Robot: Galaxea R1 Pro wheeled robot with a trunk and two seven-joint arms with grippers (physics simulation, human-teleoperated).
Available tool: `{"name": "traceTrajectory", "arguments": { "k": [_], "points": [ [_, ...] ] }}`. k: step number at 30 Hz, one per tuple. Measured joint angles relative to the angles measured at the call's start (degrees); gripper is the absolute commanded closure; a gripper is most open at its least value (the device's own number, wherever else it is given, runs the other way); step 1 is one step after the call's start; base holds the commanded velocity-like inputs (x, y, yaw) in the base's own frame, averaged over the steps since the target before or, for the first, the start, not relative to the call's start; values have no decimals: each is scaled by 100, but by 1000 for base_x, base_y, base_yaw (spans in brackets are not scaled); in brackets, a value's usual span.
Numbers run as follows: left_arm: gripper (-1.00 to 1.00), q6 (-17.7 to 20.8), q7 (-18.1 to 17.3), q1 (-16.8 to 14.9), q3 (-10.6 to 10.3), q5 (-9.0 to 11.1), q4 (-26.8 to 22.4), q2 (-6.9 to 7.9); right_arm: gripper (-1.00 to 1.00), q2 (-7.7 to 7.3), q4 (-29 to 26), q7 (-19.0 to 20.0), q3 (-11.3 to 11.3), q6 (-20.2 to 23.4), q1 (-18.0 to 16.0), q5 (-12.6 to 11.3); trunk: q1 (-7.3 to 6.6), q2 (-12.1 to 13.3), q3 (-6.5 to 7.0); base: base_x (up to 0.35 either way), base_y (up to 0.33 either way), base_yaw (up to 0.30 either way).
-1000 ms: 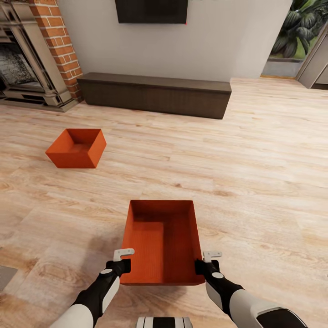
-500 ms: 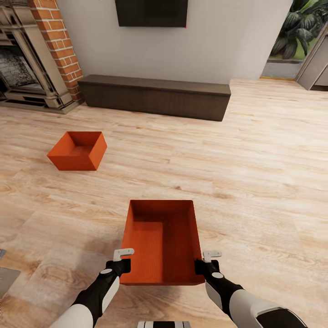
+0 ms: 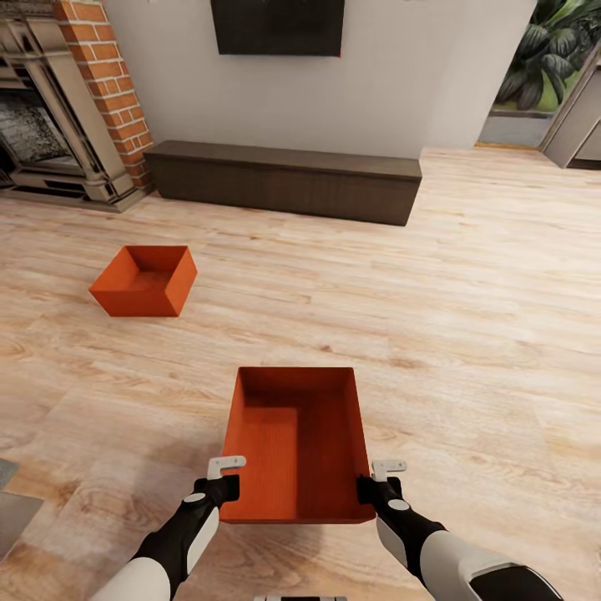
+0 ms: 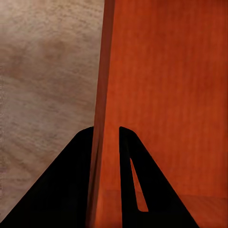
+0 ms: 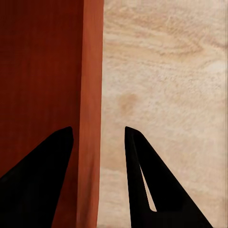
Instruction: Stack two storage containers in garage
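Observation:
I am in the living room on a light wood plank floor [image 3: 467,317]. One orange-red storage container [image 3: 296,442] hangs just above the planks, close in front of me. My left gripper [image 3: 224,477] is shut on its left wall [image 4: 102,85], one finger on each side. Opposite it, my right gripper [image 3: 377,477] holds the right wall [image 5: 90,95], which stands between its fingers. The other storage container [image 3: 143,280] sits open-side up on the planks further off to the left, well apart from both grippers.
A long dark low bench [image 3: 284,179] runs along the white wall under a wall TV [image 3: 278,25]. The red brick fireplace [image 3: 92,92] is at the far left. A glazed opening with plants [image 3: 547,58] is at the far right. A grey edge [image 3: 12,509] shows low on the left.
The room has slid slightly down in the view, so the camera has moved. The held container and both grippers keep the same place in the view.

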Motion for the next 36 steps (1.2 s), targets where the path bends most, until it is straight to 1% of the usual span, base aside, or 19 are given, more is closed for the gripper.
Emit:
{"name": "traceTrajectory", "arguments": {
  "k": [36],
  "points": [
    [100, -9, 0, 1, -11, 17, -3, 8, 100, 8, -5, -16, 1, -1, -1, 7, -791, 1444, 646, 0, 0, 0]
  ]
}}
